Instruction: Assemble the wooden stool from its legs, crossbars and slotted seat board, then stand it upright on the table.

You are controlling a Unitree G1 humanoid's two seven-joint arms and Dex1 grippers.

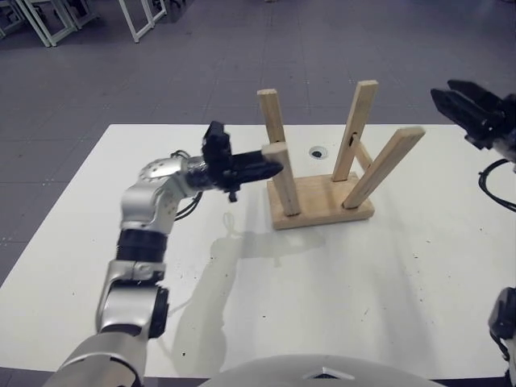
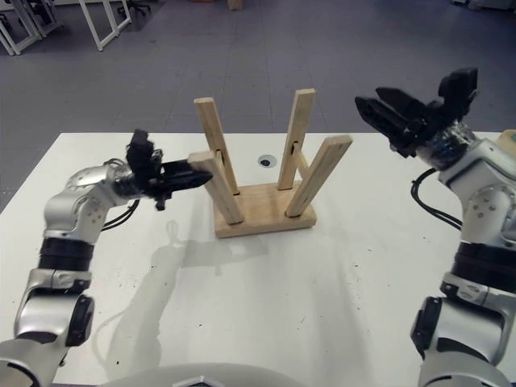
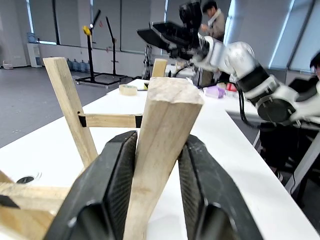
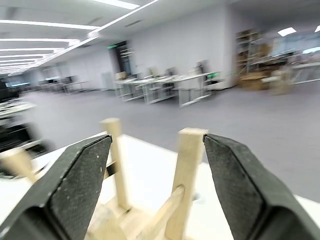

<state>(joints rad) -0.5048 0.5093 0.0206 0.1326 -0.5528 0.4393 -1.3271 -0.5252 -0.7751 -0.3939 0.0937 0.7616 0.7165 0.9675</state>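
4 legs (image 2: 301, 133) up, stool (image 2: 264, 214) inverted on table (image 2: 339, 290) toward 12 o'clock | L gripper (image 1: 270, 168) at its 9, clenched on near leg (image 1: 285, 187) top | R gripper (image 2: 368, 97) at 3, spread, apart | judged light, stiff wood; grip advised low on legs

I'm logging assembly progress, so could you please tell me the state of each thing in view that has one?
Stool: upside down, its seat board flat on the table.
Crossbar: fitted between two legs.
Left gripper: shut on the top of the near-left leg.
Right gripper: open, holding nothing, in the air to the stool's right.
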